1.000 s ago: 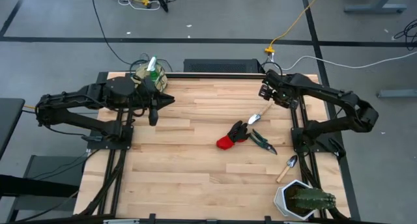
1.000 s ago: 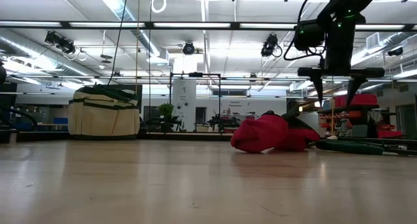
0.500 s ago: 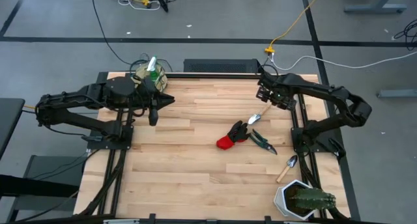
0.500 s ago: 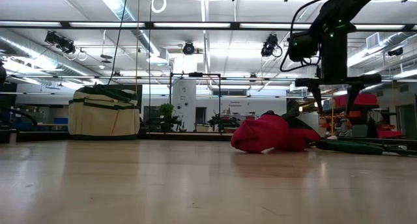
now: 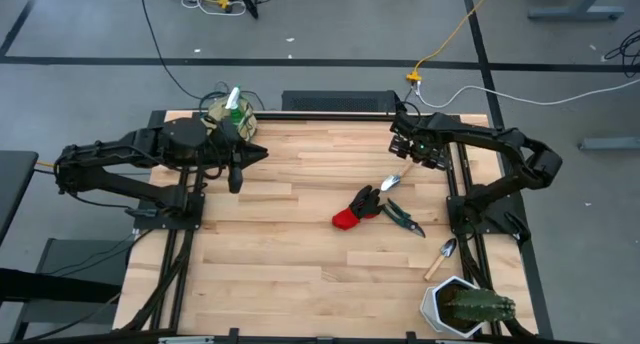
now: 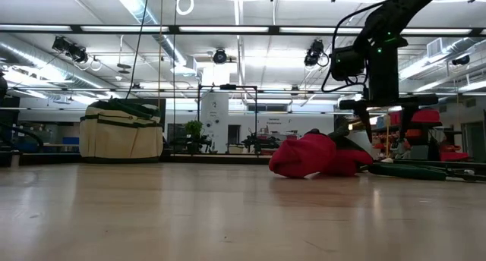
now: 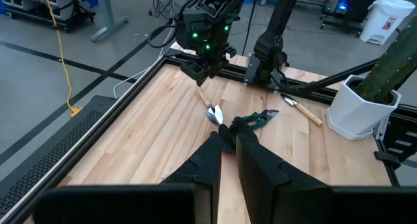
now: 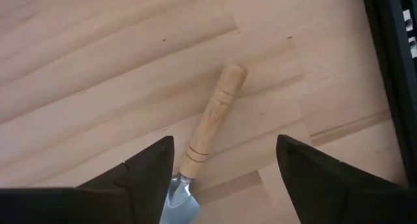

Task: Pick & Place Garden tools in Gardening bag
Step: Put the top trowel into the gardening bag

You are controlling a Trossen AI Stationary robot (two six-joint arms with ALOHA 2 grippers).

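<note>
The high view looks straight down from well above, taking in the whole table (image 5: 300, 224) and both arms, while the low view sits at tabletop height and looks level across the boards into the room, with the glove (image 6: 307, 156) near and the bag (image 6: 121, 130) farther back. The left wrist view looks along the table from above its own fingers (image 7: 251, 155) toward the far side, sharing the glove, trowel (image 7: 210, 108) and right gripper (image 7: 203, 66) with the high view. The right wrist view looks steeply down, very close, at that same trowel's wooden handle.
</note>
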